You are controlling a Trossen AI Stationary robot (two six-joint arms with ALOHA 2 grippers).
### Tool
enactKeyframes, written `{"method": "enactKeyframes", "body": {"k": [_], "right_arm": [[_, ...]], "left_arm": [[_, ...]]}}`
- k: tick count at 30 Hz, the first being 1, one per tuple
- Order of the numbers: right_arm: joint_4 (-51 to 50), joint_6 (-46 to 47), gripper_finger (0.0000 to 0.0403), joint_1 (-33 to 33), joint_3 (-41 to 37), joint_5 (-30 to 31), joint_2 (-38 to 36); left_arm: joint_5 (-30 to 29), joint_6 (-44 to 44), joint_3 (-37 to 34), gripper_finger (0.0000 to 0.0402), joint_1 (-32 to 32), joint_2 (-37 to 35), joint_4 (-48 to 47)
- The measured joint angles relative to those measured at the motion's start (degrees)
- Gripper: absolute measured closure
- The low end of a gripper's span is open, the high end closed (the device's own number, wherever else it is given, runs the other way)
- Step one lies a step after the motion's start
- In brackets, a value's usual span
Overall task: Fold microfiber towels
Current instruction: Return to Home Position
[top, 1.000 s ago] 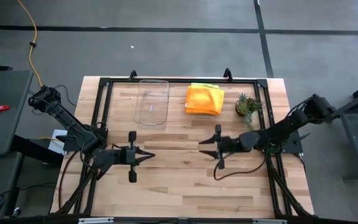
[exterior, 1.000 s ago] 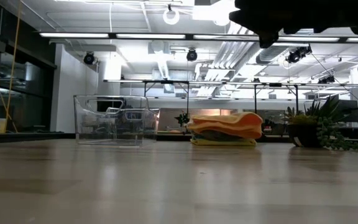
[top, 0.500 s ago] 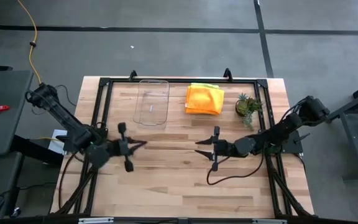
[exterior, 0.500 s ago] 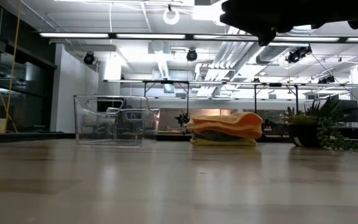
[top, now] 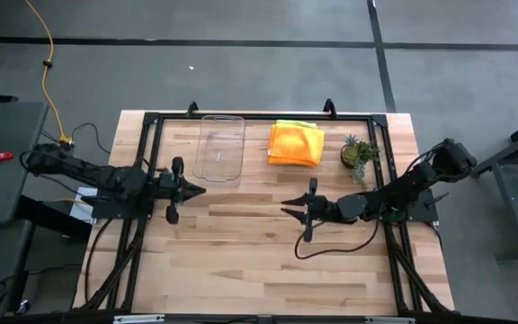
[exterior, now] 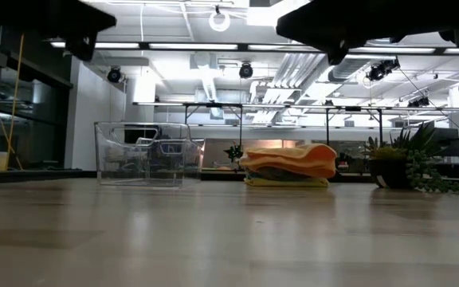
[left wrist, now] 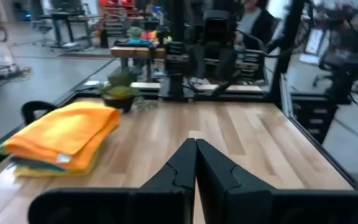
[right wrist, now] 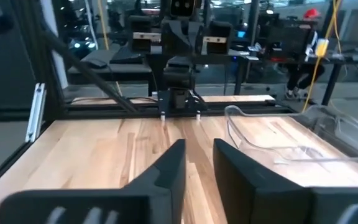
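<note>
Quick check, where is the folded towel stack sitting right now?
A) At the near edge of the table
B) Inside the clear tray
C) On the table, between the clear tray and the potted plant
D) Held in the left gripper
C: the high view shows the orange-topped towel stack on the table between the clear tray and the potted plant, with the left gripper and right gripper apart from it.

- High view: overhead, looking straight down on the whole table (top: 241, 261).
- Low view: tabletop height, facing the far edge.
- Wrist views: low, facing each other; left wrist and low views share the stacked microfiber towels (left wrist: 66, 129).
</note>
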Motion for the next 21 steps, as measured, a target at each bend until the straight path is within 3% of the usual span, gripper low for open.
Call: {"method": "enactKeyframes", "body": {"k": [6, 17, 21], "right_arm": [[-5.17, 7.06, 0.0396, -2.51, 0.00, -1.06, -2.10], [-27.21, 13.41, 0.0402, -3.33, -2.44, 0.08, -20.85], [-31.96, 15.85, 0.0402, -3.22, -7.06, -0.70, -29.44]], "left_arm": [[2.73, -1.50, -4.71, 0.0402, 4.64, -8.34, -0.11], [2.82, -3.02, -13.20, 0.0402, 4.46, -19.17, -0.63], [6.58, -3.02, -14.93, 0.0402, 4.46, -21.15, -0.81]]}}
